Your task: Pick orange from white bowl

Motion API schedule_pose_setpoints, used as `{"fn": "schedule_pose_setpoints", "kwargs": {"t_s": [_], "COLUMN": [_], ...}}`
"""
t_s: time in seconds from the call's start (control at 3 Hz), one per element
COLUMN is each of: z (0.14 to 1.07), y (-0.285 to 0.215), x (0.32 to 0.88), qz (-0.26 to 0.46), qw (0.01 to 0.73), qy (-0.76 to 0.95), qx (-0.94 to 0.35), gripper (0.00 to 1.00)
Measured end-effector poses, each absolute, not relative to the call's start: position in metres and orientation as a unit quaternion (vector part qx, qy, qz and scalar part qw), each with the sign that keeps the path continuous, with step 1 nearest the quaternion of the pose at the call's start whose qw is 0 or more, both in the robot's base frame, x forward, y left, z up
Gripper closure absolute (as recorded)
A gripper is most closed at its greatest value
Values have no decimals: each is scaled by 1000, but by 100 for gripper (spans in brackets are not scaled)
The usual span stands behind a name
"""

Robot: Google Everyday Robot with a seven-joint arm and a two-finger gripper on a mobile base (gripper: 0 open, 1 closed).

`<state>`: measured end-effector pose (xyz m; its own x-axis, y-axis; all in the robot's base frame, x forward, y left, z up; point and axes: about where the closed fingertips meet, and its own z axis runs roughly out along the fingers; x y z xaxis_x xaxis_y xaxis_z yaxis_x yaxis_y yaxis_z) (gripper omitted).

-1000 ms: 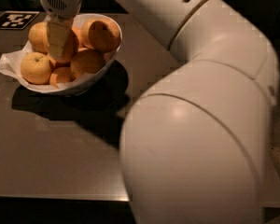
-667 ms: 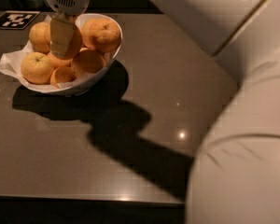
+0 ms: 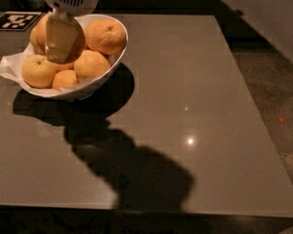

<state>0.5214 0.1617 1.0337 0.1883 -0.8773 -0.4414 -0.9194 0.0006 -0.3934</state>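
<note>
End effector (image 3: 61, 43): above the bowl (image 3: 107, 77) and the fruit in it. It has closed, but you cannot tell whether it grips anything.
Orange (image 3: 79, 44): most likely the deep-orange one touching the end effector. It is mostly hidden behind it, with parts showing on both sides.
Neighbours: the dimpled orange sits just beyond the part on the right, and a pale orange (image 3: 38, 71) lies just below the end effector. A third fruit (image 3: 91, 64) is below its tip.
Risk, slip: the skin looks smooth and round. If you lift on an off-centre hold, the orange will likely roll out and drop back.
Risk, knock-on: the fruit is packed tight, so a sideways pull could shove a neighbour over the rim onto the table (image 3: 195, 82).
Risk, bowl: the paper (image 3: 10, 67) lining could snag and drag. Pressing down may shift or tip the bowl.
Advice: lift straight up, slowly.
</note>
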Motion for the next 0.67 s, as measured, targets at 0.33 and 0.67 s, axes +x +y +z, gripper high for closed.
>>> {"fn": "schedule_pose_setpoints", "kwargs": {"t_s": [0.33,0.67], "z": [1051,1050], "y": [139,138], "x": [460,456], "qz": [33,32], "qw": [345,346], "qy": [628,628], "qx": [-696,-696], "gripper": [100,100]}}
